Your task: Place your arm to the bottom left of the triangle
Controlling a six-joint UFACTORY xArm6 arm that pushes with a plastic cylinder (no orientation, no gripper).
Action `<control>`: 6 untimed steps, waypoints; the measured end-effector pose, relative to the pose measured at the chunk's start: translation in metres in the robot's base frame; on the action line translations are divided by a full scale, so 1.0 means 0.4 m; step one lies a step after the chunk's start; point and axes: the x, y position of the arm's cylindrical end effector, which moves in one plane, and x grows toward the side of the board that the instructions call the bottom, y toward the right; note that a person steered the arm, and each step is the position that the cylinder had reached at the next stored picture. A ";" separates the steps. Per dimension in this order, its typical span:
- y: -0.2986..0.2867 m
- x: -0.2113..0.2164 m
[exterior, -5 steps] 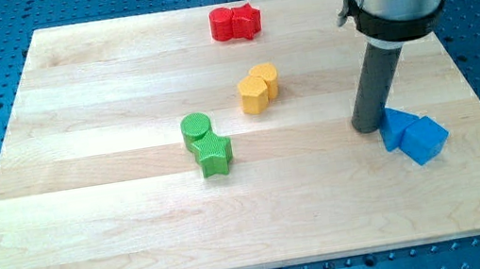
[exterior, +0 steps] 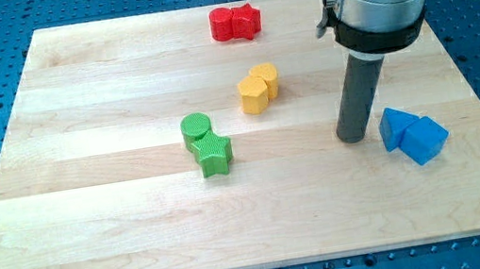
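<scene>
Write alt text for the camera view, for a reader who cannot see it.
My tip rests on a wooden board just left of two touching blue blocks. Green blocks sit mid-board, yellow blocks above them, red blocks near the top edge.

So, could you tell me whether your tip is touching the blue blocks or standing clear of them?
Clear: my tip stands on the board just to the view's left of the blue blocks, with a strip of bare wood between them.
</scene>
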 end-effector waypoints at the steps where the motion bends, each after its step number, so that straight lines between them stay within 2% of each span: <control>1: -0.012 -0.002; 3: -0.189 -0.011; 4: -0.218 -0.014; 6: -0.007 0.196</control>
